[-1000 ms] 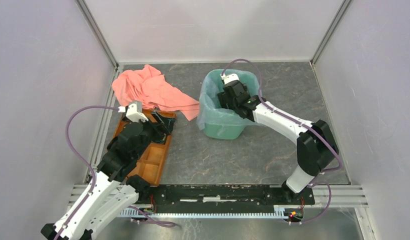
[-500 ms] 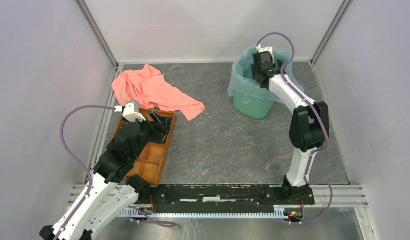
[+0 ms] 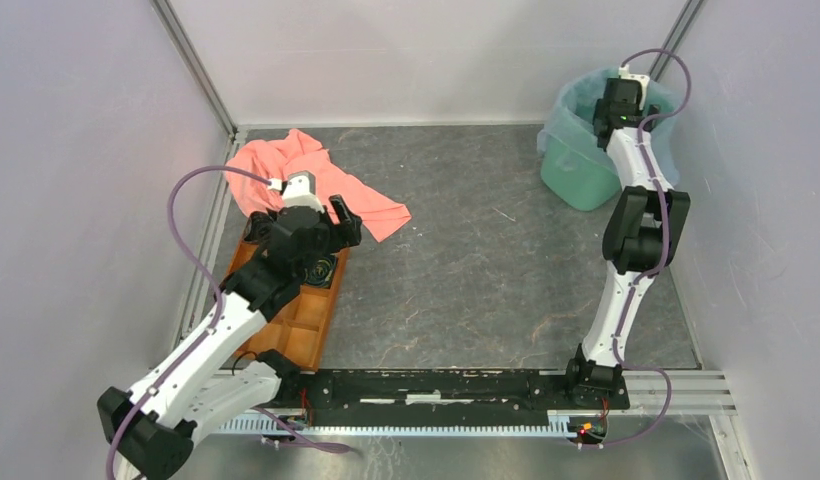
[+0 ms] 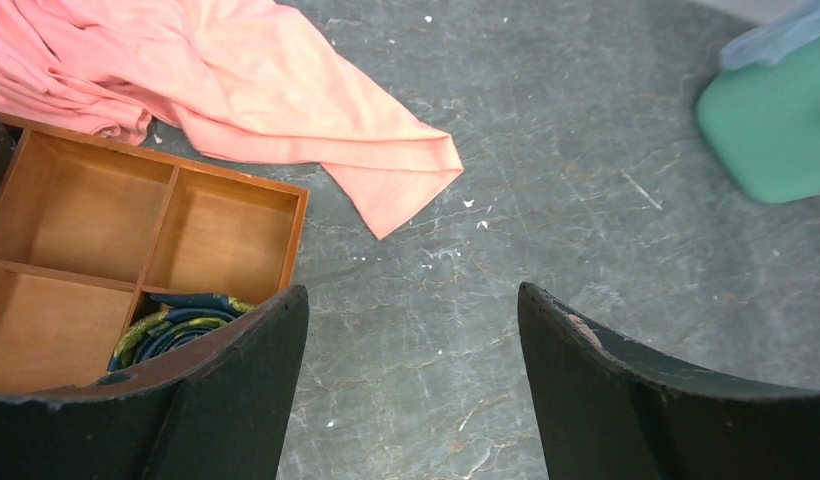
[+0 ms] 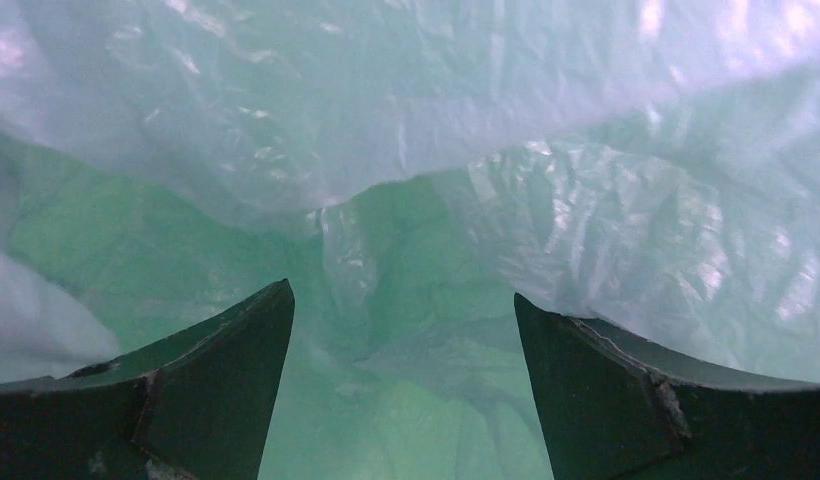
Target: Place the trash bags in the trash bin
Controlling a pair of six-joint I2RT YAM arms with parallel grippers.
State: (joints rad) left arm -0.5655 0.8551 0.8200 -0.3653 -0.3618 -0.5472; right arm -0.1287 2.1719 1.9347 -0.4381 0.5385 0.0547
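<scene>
The bin (image 3: 578, 178) stands in the far right corner of the table (image 3: 466, 280), close to both walls. The bag (image 3: 559, 112) sits inside it, its pale crinkled plastic folded out over the rim and hanging down the outside. The right gripper (image 5: 401, 330) reaches down into the bin's mouth. Its fingers (image 5: 211, 385) are spread wide with nothing pinched between them. The wrist view shows only wrinkled plastic ahead, with the green wall showing through it, and whether the fingertips touch the plastic cannot be told. Well apart, on the left side of the table, the left gripper (image 4: 411, 390) hovers over the far end of the tray (image 4: 236, 187). Its fingers are also spread wide and hold nothing. Under its left finger (image 4: 231, 400), a dark coil (image 4: 171, 328) with yellow-green edging lies in one of the tray's compartments. The compartments seen beyond it show bare wood. The cloth (image 4: 286, 90) lies crumpled just beyond the tray, touching its far edge, with one corner stretched out over the table towards the bin.
</scene>
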